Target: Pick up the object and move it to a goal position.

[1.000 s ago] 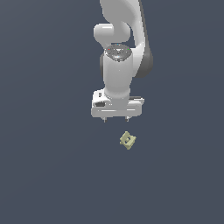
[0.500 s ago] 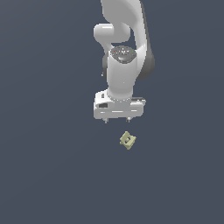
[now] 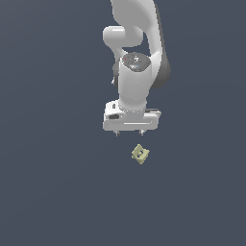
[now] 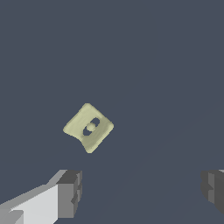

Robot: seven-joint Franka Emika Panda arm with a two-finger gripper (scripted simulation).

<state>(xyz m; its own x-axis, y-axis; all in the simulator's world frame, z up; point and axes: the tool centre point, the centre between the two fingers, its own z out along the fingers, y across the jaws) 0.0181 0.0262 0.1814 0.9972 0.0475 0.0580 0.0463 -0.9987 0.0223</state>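
The object is a tiny pale yellow-green blocky piece with a dark recess on its top face. It lies on the dark grey surface, turned diagonally. My white gripper hangs above and a little behind it, slightly toward the exterior view's left, and does not touch it. In the wrist view the object lies ahead of the two dark fingertips, which stand wide apart. The gripper is open and empty.
The dark grey surface stretches flat on all sides. The white arm rises behind the gripper. No goal marker shows.
The arm's wrist has turned a little and the gripper has shifted slightly. The object has not moved.
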